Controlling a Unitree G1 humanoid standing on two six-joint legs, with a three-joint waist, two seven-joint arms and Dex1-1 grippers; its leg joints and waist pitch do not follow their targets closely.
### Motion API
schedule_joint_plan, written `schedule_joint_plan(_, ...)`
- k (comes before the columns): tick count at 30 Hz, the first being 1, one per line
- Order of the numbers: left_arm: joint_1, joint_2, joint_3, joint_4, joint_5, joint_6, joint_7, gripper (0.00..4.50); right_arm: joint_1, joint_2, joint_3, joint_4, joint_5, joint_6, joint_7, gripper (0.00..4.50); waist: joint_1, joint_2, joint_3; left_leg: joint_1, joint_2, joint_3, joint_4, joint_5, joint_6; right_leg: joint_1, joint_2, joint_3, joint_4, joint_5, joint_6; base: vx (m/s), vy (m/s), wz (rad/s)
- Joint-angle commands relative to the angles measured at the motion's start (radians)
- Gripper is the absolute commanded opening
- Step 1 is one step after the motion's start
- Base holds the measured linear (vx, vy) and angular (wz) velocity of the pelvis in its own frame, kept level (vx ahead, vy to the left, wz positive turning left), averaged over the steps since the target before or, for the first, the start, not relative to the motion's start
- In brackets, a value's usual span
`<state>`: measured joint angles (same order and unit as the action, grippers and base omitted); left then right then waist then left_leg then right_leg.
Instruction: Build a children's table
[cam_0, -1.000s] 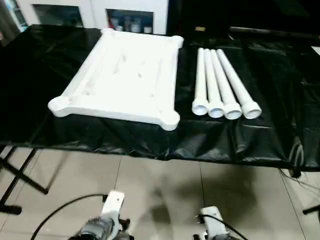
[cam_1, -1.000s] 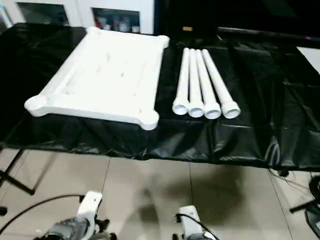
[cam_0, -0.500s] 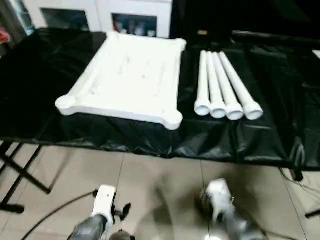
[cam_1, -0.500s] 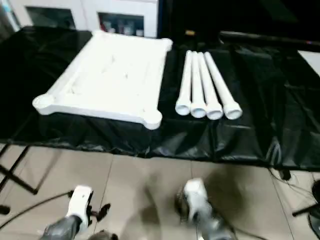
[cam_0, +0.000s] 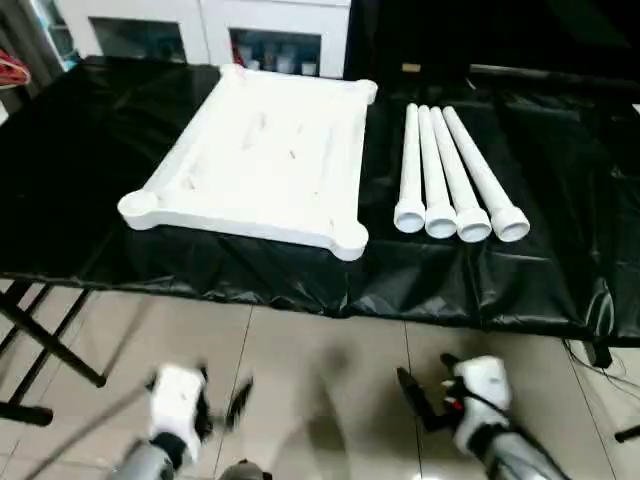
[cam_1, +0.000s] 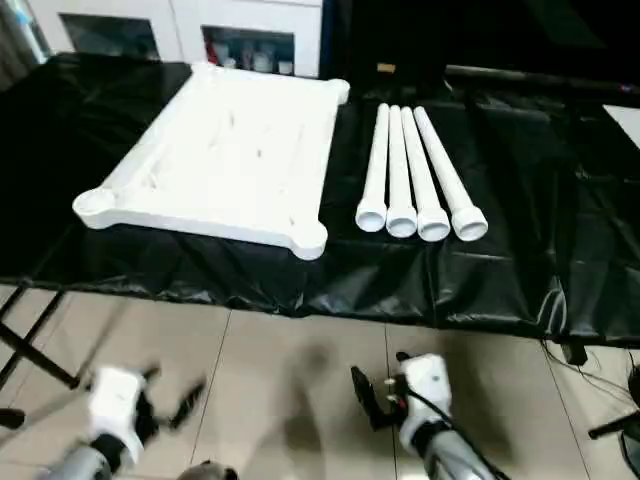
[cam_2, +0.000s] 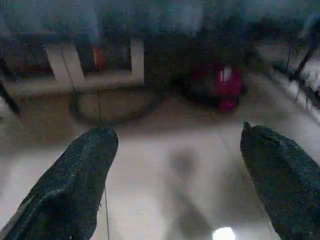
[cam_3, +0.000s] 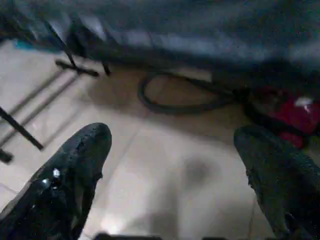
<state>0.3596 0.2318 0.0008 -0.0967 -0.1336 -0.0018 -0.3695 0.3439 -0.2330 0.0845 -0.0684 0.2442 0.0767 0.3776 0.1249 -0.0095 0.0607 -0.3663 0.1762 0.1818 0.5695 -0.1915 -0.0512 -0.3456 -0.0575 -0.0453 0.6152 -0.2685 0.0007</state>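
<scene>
L gripper (cam_2: 175, 150) & R gripper (cam_3: 172, 150) both hung wide open, empty, below black-covered bench (cam_0: 90, 150); tabletop (cam_0: 260, 160) beside four legs (cam_0: 450, 175) on it.

Silver forearms (cam_0: 520, 460), white wrists, black fingers (cam_2: 70, 185)

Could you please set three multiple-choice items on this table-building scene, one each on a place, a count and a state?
1. The legs lie where relative to the tabletop?
A. on it
B. to its right
C. on the floor

2. How many legs?
A. two
B. three
C. four

3. The right gripper is
A. open and empty
B. shut on a leg
C. shut on the tabletop

Answers: 1 B, they lie side by side on the black cover; 2 C, four open ends show; 3 A, spread fingers with floor between.
</scene>
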Motion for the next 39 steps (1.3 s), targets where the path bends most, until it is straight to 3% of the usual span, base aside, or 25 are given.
schedule_joint_plan(1,0.008,0.013,0.019,-0.103,0.003,0.041,0.033,4.47,0.014,-0.014,-0.021,-0.116,0.032,0.058,-0.022,4.41,0.005,0.006,-0.031,0.007,0.077,-0.037,-0.083,-0.293,0.045,0.011,-0.088,0.059,-0.092,-0.12,-0.119,0.0,0.0,0.0)
schedule_joint_plan(8,-0.236,0.003,0.071,-0.199,0.023,0.24,0.15,4.47,-0.178,0.064,-0.102,-0.234,0.04,0.17,-0.185,4.41,-0.005,-0.008,-0.042,0.017,0.061,-0.036,-0.073,-0.193,0.01,0.002,-0.079,0.055,-0.074,-0.058,-0.093,0.0,0.0,0.0)
schedule_joint_plan(9,-0.296,-0.006,0.066,-0.178,0.01,0.249,0.152,4.47,-0.236,0.067,-0.114,-0.203,0.063,0.225,-0.198,4.41,-0.006,-0.017,-0.044,0.014,0.06,-0.034,-0.071,-0.158,0.01,0.006,-0.078,0.054,-0.069,-0.015,-0.092,0.0,0.0,0.0)
schedule_joint_plan(12,-0.35,-0.005,0.05,-0.155,0.024,0.266,0.157,4.47,-0.29,0.072,-0.132,-0.172,0.101,0.263,-0.218,4.41,-0.006,-0.016,-0.055,0.024,0.058,-0.033,-0.069,-0.183,-0.004,0.015,-0.076,0.05,-0.063,0.032,-0.081,0.0,0.0,0.0)
schedule_joint_plan(16,-0.438,-0.04,0.019,-0.118,0.043,0.292,0.178,4.47,-0.381,0.054,-0.152,-0.123,0.088,0.313,-0.228,4.41,-0.021,-0.014,-0.053,0.055,0.048,-0.024,-0.086,-0.417,0.0,0.039,-0.052,0.031,-0.095,-0.179,-0.097,0.0,0.0,0.0)
schedule_joint_plan(17,-0.467,-0.05,0.002,-0.101,0.059,0.306,0.182,4.47,-0.407,0.057,-0.154,-0.112,0.07,0.317,-0.232,4.41,-0.018,-0.01,-0.047,0.064,0.037,-0.015,-0.084,-0.471,0.02,0.058,-0.057,0.032,-0.124,-0.33,-0.117,0.0,0.0,0.0)
schedule_joint_plan(21,-0.487,-0.035,-0.019,-0.072,0.083,0.318,0.172,4.47,-0.419,0.074,-0.111,-0.103,0.037,0.306,-0.23,4.41,-0.003,-0.006,-0.045,0.075,0.031,-0.008,-0.092,-0.391,0.041,0.095,-0.06,0.035,-0.153,-0.428,-0.111,0.049,0.006,0.0)
schedule_joint_plan(22,-0.489,-0.032,-0.016,-0.082,0.08,0.334,0.177,4.47,-0.414,0.073,-0.076,-0.115,0.023,0.305,-0.22,4.41,0.013,-0.035,-0.042,-0.035,-0.006,-0.029,-0.066,-0.272,0.134,0.175,-0.089,0.005,-0.173,-0.389,-0.064,0.126,0.012,0.13)
schedule_joint_plan(23,-0.489,-0.035,-0.011,-0.092,0.07,0.343,0.178,4.47,-0.412,0.071,-0.063,-0.126,0.023,0.306,-0.213,4.41,0.024,-0.004,-0.067,-0.026,-0.01,-0.026,-0.023,-0.146,0.203,0.19,-0.151,-0.012,-0.199,-0.423,-0.002,0.126,0.012,0.13)
schedule_joint_plan(24,-0.49,-0.033,-0.008,-0.097,0.069,0.346,0.181,4.47,-0.411,0.071,-0.048,-0.133,0.022,0.306,-0.207,4.41,0.006,-0.022,-0.062,-0.042,-0.009,-0.037,-0.009,-0.11,0.245,0.19,-0.15,-0.023,-0.204,-0.402,-0.002,0.149,0.039,0.43)
schedule_joint_plan(25,-0.491,-0.029,-0.008,-0.098,0.074,0.342,0.181,4.47,-0.413,0.077,-0.034,-0.133,0.031,0.31,-0.2,4.41,0.008,0.003,-0.073,-0.041,-0.016,-0.047,-0.009,-0.014,0.285,0.213,-0.11,-0.069,-0.197,-0.289,-0.003,0.172,0.05,0.67)
schedule_joint_plan(26,-0.489,-0.027,-0.007,-0.1,0.076,0.341,0.181,4.47,-0.413,0.081,-0.029,-0.133,0.034,0.31,-0.198,4.41,-0.007,-0.003,-0.076,-0.025,-0.019,-0.06,-0.013,0.034,0.322,0.207,-0.073,-0.092,-0.18,-0.197,0.002,0.172,0.05,0.67)
schedule_joint_plan(27,-0.487,-0.027,-0.004,-0.097,0.076,0.336,0.18,4.47,-0.414,0.091,-0.024,-0.127,0.038,0.311,-0.197,4.41,-0.033,0.027,-0.097,0.111,-0.014,-0.146,-0.018,0.168,0.465,0.139,0.027,-0.138,-0.08,-0.068,0.022,0.284,0.004,0.74)
schedule_joint_plan(28,-0.482,-0.029,0.0,-0.094,0.077,0.33,0.178,4.47,-0.414,0.1,-0.021,-0.121,0.04,0.314,-0.196,4.41,-0.081,0.038,-0.104,0.251,0.057,-0.306,-0.005,0.288,0.7,-0.036,0.047,-0.106,0.066,-0.257,0.059,0.373,-0.085,0.6)
schedule_joint_plan(29,-0.475,-0.032,-0.001,-0.091,0.083,0.333,0.186,4.47,-0.41,0.099,-0.015,-0.124,0.038,0.311,-0.188,4.41,-0.083,0.046,-0.103,0.264,0.115,-0.316,0.023,0.515,0.681,-0.112,-0.007,-0.04,0.113,-0.266,0.06,0.373,-0.085,0.6)
schedule_joint_plan(30,-0.469,-0.034,-0.004,-0.089,0.088,0.337,0.192,4.47,-0.407,0.099,-0.011,-0.127,0.034,0.308,-0.179,4.41,-0.07,0.023,-0.091,0.224,0.107,-0.298,0.014,0.505,0.607,-0.109,-0.012,-0.023,0.133,-0.197,0.081,0.271,-0.138,0.25)
schedule_joint_plan(31,-0.465,-0.037,-0.009,-0.094,0.087,0.34,0.193,4.47,-0.403,0.103,-0.016,-0.133,0.038,0.313,-0.179,4.41,-0.056,-0.002,-0.067,0.152,0.075,-0.226,-0.04,0.317,0.476,-0.093,-0.005,-0.012,0.153,-0.049,0.083,0.061,-0.111,0.02)
schedule_joint_plan(32,-0.462,-0.039,-0.012,-0.098,0.086,0.341,0.192,4.47,-0.401,0.107,-0.02,-0.136,0.042,0.317,-0.181,4.41,-0.057,-0.015,-0.067,0.146,0.065,-0.208,-0.056,0.219,0.456,-0.099,-0.009,0.001,0.137,0.016,0.066,0.061,-0.111,0.02)
schedule_joint_plan(33,-0.46,-0.04,-0.015,-0.106,0.084,0.342,0.19,4.47,-0.398,0.114,-0.03,-0.138,0.043,0.326,-0.195,4.41,-0.038,-0.066,-0.023,0.077,-0.018,-0.106,-0.088,-0.158,0.357,-0.021,-0.031,0.068,-0.027,0.01,0.023,0.006,-0.081,0.01)
schedule_joint_plan(34,-0.459,-0.039,-0.015,-0.117,0.077,0.344,0.184,4.47,-0.403,0.131,-0.052,-0.133,0.052,0.336,-0.22,4.41,-0.016,-0.09,-0.026,0.076,-0.085,-0.06,-0.02,-0.247,0.286,0.011,-0.07,0.142,-0.115,-0.277,0.047,0.144,-0.093,0.23)
schedule_joint_plan(35,-0.461,-0.036,-0.011,-0.115,0.075,0.343,0.184,4.47,-0.41,0.135,-0.058,-0.124,0.049,0.343,-0.233,4.41,0.008,-0.087,-0.036,0.088,-0.111,-0.067,0.13,-0.235,0.191,0.053,-0.173,0.239,-0.169,-0.72,-0.039,0.144,-0.093,0.23)
schedule_joint_plan(36,-0.461,-0.036,-0.01,-0.114,0.075,0.343,0.184,4.47,-0.412,0.136,-0.058,-0.122,0.048,0.344,-0.236,4.41,0.015,-0.092,-0.041,0.061,-0.102,-0.081,0.149,-0.205,0.146,0.087,-0.172,0.252,-0.159,-0.752,-0.113,0.197,-0.08,0.25)
schedule_joint_plan(37,-0.469,-0.035,-0.002,-0.098,0.077,0.343,0.191,4.47,-0.423,0.13,-0.058,-0.106,0.025,0.347,-0.253,4.41,0.016,-0.088,-0.043,0.012,-0.093,-0.104,0.163,-0.141,0.087,0.138,-0.153,0.248,-0.129,-0.607,-0.207,0.171,-0.029,0.09)
schedule_joint_plan(38,-0.476,-0.035,0.001,-0.087,0.079,0.343,0.194,4.47,-0.426,0.127,-0.061,-0.098,0.015,0.348,-0.261,4.41,0.022,-0.082,-0.043,0.003,-0.089,-0.111,0.164,-0.119,0.065,0.144,-0.144,0.246,-0.121,-0.505,-0.25,0.171,-0.029,0.09)
schedule_joint_plan(39,-0.481,-0.036,0.0,-0.082,0.08,0.343,0.196,4.47,-0.427,0.125,-0.065,-0.095,0.012,0.348,-0.263,4.41,0.026,-0.061,-0.036,0.001,-0.073,-0.117,0.165,-0.103,0.043,0.14,-0.144,0.241,-0.135,-0.35,-0.35,0.159,0.01,0.2)
